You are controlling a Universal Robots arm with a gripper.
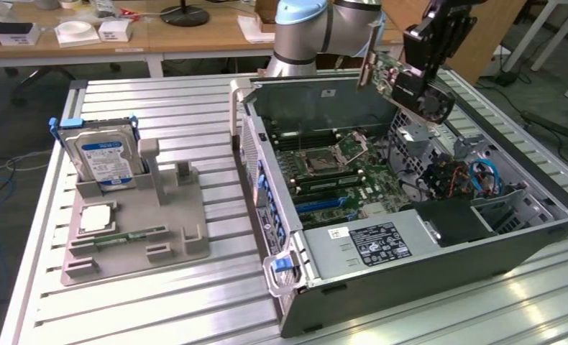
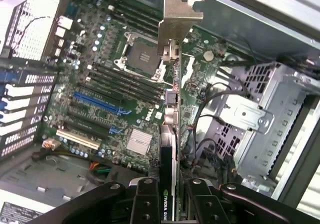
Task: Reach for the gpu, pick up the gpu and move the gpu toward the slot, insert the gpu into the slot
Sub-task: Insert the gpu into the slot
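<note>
The gpu (image 1: 410, 79), a green card with a black shroud and a silver end bracket, hangs tilted above the back right of the open computer case (image 1: 399, 287). My gripper (image 1: 428, 54) is shut on its upper edge. In the wrist view the gpu (image 2: 172, 109) runs edge-on away from my gripper (image 2: 170, 204), its silver bracket (image 2: 180, 19) at the far end over the motherboard (image 2: 115, 119). The blue expansion slot (image 2: 97, 103) and the white slot (image 2: 77, 139) lie well below and to the side of the card.
A grey fixture (image 1: 135, 230) in the exterior view's left holds a blue-labelled hard drive (image 1: 102, 154), a processor and a memory stick. Inside the case sit a drive cage (image 2: 250, 119), cables (image 1: 471, 176) and the power supply (image 1: 380, 241). The case's side walls rise around the motherboard.
</note>
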